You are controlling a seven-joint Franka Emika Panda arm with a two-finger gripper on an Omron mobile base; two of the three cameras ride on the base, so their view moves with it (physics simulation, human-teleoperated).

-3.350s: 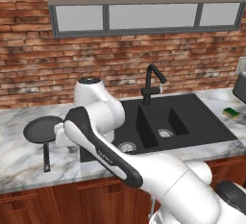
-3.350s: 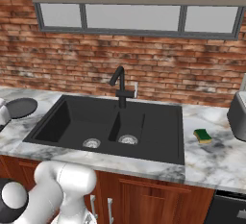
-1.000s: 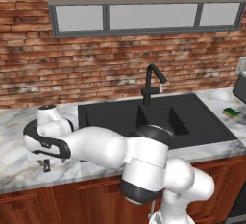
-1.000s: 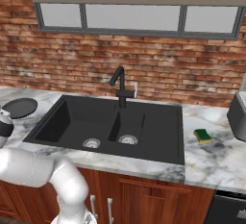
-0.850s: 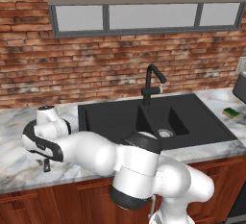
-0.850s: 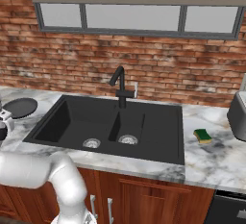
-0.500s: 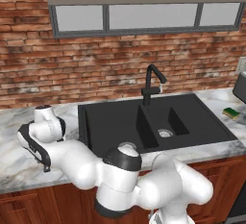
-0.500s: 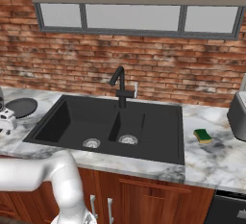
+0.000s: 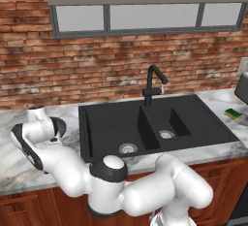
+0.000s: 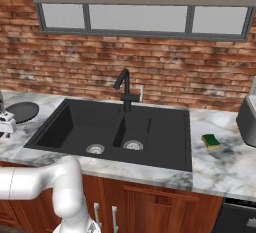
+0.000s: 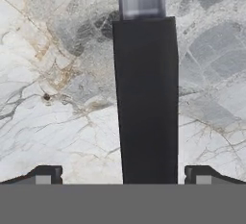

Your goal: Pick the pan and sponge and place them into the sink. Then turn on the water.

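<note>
The pan [image 10: 21, 112] lies on the marble counter left of the sink [image 10: 165, 142], dark and round. In the hand view its straight black handle [image 11: 146, 103] runs from the pan's rim at the top down between my fingertips [image 11: 48, 175]. My gripper [image 11: 124, 177] is open, one finger on each side of the handle, just above the counter. From the right base view the gripper [image 10: 5, 127] sits at the left edge, in front of the pan. The sponge [image 10: 211, 141], yellow and green, rests on the counter right of the sink. No water falls from the black faucet [image 10: 125, 89].
A grey toaster-like appliance [image 10: 247, 119] stands at the far right beyond the sponge. The brick wall and window run behind the counter. My own arm [image 9: 63, 164] curves low along the counter's front edge toward the left.
The hand has sunk lower over the pan's handle and the elbow has swung down and left. The jaws have stayed open. Pan and sponge have not moved.
</note>
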